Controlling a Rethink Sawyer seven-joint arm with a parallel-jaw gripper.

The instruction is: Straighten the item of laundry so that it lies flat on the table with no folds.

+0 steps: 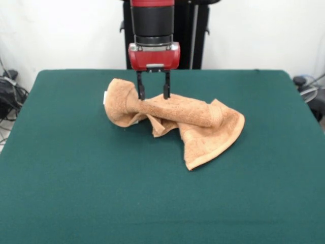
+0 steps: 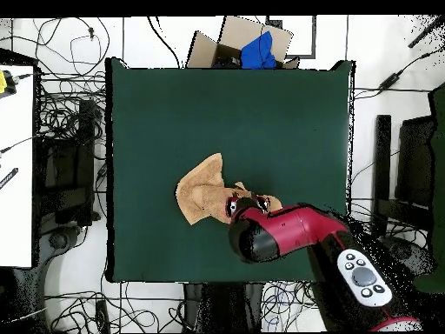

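Front view: the claw (image 1: 152, 92) stands upright over the far half of the green counter (image 1: 76, 193), its two fingers fully spread and hanging above a twisted ridge of the orange towel (image 1: 177, 119). The towel lies bunched and folded, one corner splayed toward the near side.

Overhead view: the arm (image 2: 287, 233) covers part of the towel (image 2: 202, 191) — the claw itself shows at the arm's end.

The arm (image 1: 152, 20) is red and black: a fat black cylinder with a red band above it, ending in a glossy red block. Two thin black fingers (image 1: 140, 86) hang from the gripper (image 1: 152, 94). From overhead, a grey oval button panel (image 2: 362, 277) sits on the red casing.
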